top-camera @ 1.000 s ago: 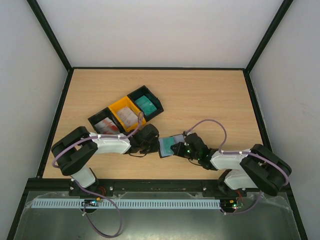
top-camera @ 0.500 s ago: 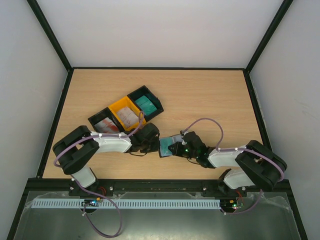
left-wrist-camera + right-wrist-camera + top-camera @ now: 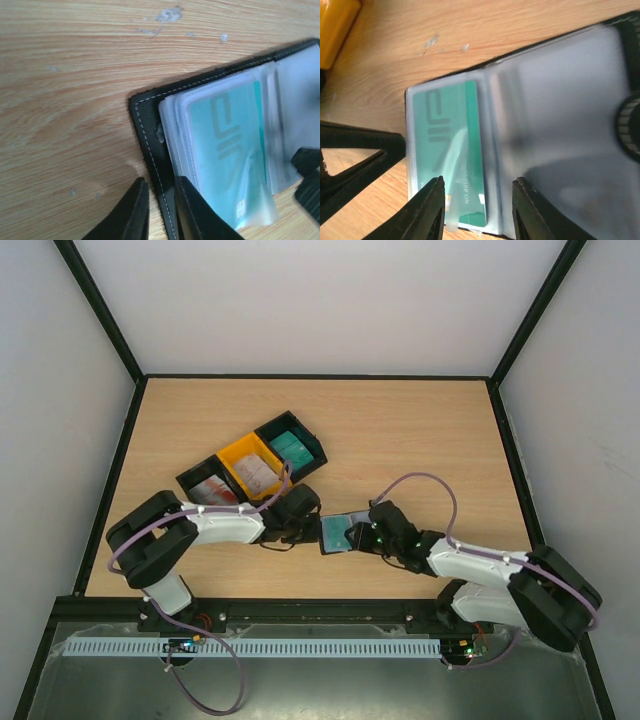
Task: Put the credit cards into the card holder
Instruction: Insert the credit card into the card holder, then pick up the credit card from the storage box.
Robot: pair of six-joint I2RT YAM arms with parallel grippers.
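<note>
Card holder [image 3: 340, 533] lies open on table [image 3: 400, 440], by its near edge. L gripper [image 3: 160, 215] narrow, slightly open around holder's stitched cover edge. R gripper [image 3: 477, 215] spread wide over holder's sleeve w/ teal credit card [image 3: 452, 150]. Bins [image 3: 275, 420] side by side, far-left of holder.

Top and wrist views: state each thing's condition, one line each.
card holder: open flat
teal card: in holder's pocket
left hand: slightly open at holder's edge
right hand: open above card
yellow bin: holds pale cards
far black bin: holds teal cards
near black bin: holds red-white cards
</note>
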